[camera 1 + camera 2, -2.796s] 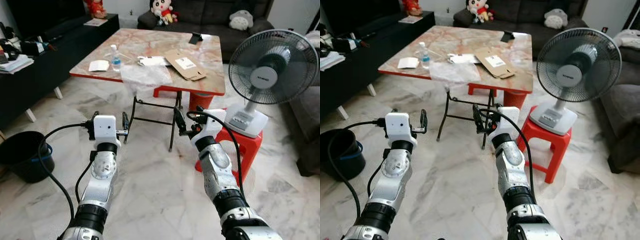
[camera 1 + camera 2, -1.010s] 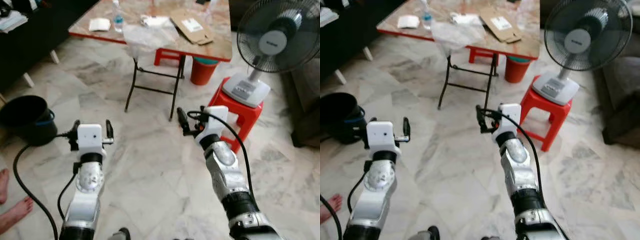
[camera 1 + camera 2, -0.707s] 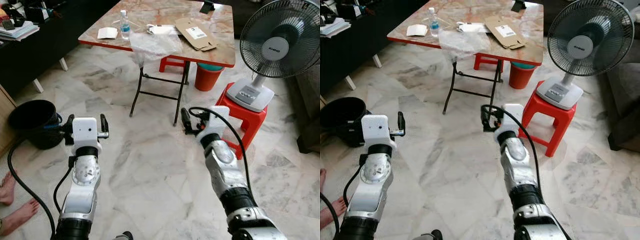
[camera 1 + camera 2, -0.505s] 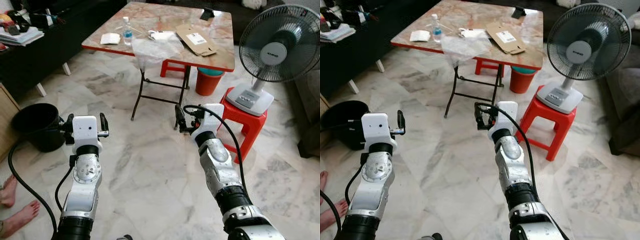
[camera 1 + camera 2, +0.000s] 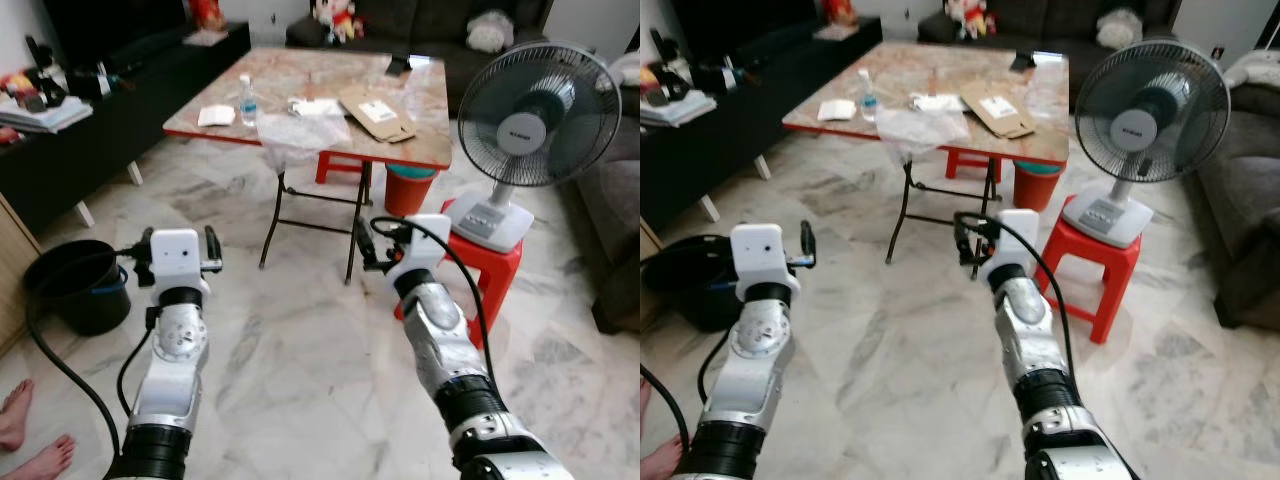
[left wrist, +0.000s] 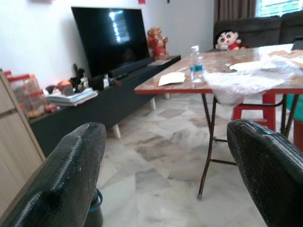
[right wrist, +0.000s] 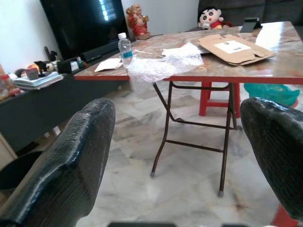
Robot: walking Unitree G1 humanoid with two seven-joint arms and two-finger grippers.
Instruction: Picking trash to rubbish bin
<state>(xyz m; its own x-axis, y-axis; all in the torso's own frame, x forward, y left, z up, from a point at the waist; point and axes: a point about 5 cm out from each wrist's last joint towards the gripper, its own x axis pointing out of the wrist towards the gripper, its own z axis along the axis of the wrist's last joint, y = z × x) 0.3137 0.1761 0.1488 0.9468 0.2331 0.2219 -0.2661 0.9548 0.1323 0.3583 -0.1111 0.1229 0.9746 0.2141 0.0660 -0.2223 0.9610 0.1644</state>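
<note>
Left gripper (image 5: 180, 258) apart, table (image 5: 300, 140) edge ahead

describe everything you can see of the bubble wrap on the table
The bubble wrap is a crumpled, clear, whitish sheet of plastic film. It lies at the near edge of the folding table, and part of it droops over the red rim. A water bottle stands beyond it, and a flattened cardboard mailer lies further along the tabletop. Neither gripper touches it.

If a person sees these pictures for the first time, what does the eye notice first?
Probably the two silver arms raised in the foreground, the left gripper and right gripper both open and empty. Beyond them stands a folding table with bubble wrap drooping over its near edge, and a large fan on a red stool.
</note>
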